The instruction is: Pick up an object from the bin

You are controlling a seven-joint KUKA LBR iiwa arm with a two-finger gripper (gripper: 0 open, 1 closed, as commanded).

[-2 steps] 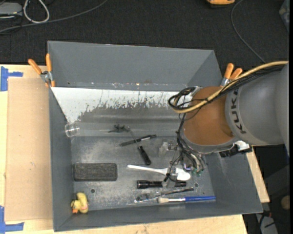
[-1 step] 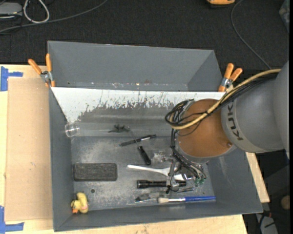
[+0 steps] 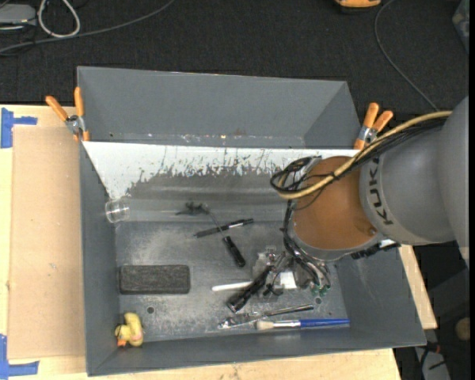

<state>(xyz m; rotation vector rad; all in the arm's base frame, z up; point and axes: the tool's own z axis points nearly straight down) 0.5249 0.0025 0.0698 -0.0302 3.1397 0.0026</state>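
Observation:
My gripper (image 3: 287, 272) reaches down into the right half of the bin, below the orange cover, and stands over a small cluster of pens. A black marker (image 3: 248, 292) lies slanted right at its lower left, with a thin white stick (image 3: 228, 287) beside it. Just to its left lies a short black marker (image 3: 234, 251). Below it, near the front wall, lie a blue-handled paintbrush (image 3: 321, 322) and a silvery pen (image 3: 263, 317). I cannot make out anything held in the gripper.
A dark grey foam block (image 3: 154, 279) lies at the left. A yellow rubber duck (image 3: 129, 331) sits in the front left corner. A clear tube (image 3: 117, 210) rests at the back left, with a black-and-white pen (image 3: 222, 228) and a small black bit (image 3: 192, 208) mid-bin.

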